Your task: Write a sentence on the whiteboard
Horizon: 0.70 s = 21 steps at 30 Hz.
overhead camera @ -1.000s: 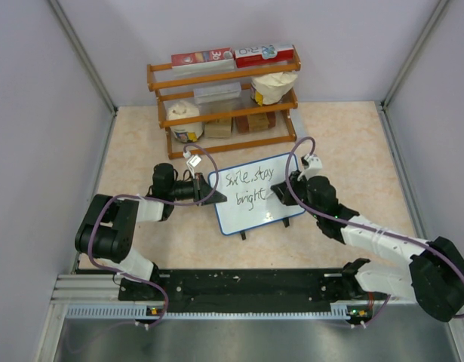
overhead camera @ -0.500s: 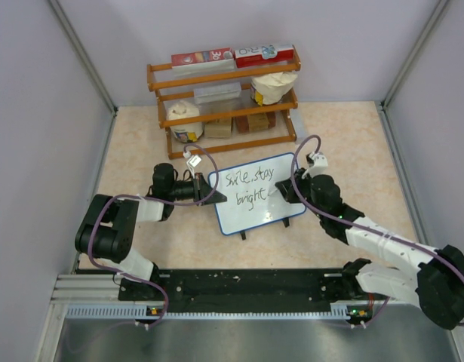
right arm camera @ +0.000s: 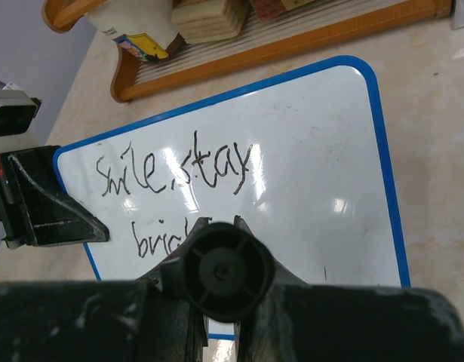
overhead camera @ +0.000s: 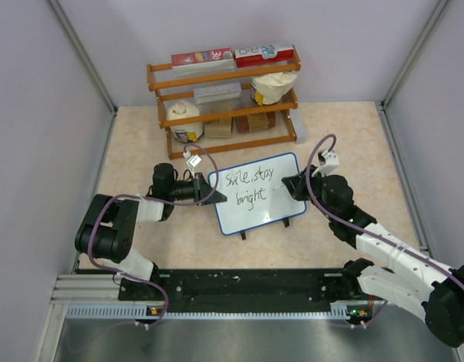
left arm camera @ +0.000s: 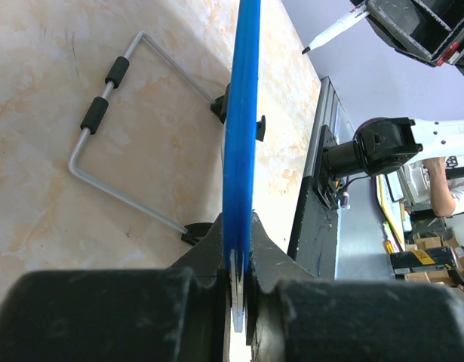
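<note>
The whiteboard [overhead camera: 273,197], white with a blue frame, stands tilted in the middle of the table. The sentence [overhead camera: 248,178] on it reads "smile, stay" over "bright" in black. My left gripper [overhead camera: 214,189] is shut on the board's left edge; in the left wrist view the blue frame [left arm camera: 242,136] runs edge-on between the jaws [left arm camera: 239,253]. My right gripper [overhead camera: 290,185] is shut on a black marker [right arm camera: 218,270], seen end-on in the right wrist view, and is raised off the board's right side. The board [right arm camera: 314,173] and writing [right arm camera: 171,170] show below it.
A wooden shelf rack [overhead camera: 224,98] with boxes, a cup and packages stands behind the board. The board's wire stand [left arm camera: 111,136] rests on the table behind it. Grey walls enclose the table; the black arm-mount rail [overhead camera: 247,286] runs along the near edge.
My right gripper with the marker has drawn back to the right, away from the word "bright" towards the board's right edge. The left gripper and the board have not moved.
</note>
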Motion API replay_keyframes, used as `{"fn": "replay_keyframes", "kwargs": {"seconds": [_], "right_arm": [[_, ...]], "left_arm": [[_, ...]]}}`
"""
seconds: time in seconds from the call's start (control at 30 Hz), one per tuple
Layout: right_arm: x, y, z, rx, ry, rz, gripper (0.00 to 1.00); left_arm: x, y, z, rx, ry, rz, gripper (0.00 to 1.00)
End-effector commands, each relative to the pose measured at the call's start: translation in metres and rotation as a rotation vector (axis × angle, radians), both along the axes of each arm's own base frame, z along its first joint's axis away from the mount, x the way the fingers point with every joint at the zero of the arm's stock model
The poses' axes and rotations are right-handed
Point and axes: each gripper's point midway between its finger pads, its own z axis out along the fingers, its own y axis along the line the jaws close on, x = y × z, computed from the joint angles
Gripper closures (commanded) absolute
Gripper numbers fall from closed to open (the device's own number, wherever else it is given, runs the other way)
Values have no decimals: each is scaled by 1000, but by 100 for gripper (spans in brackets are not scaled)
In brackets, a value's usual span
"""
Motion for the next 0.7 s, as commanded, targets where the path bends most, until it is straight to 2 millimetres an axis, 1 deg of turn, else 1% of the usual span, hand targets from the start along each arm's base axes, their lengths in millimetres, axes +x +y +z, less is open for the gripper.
{"fn": "replay_keyframes", "kwargs": {"seconds": [0.0,0.53,0.57,0.63,0.67], "right_arm": [[1,1,22,25,-46,14,100],[2,3,15,4,-29,25,100],[3,3,17,3,-35,23,100],[2,2,17,-3,-37,23,100],[2,2,17,-7,-35,25,100]], "left_arm": [[7,4,-17,56,-3,59,100],[8,5,-16,62,-8,63,100],[8,5,-17,62,-9,62,96],[7,5,-16,63,-12,63,92],[7,6,-16,65,-15,67,87]]}}
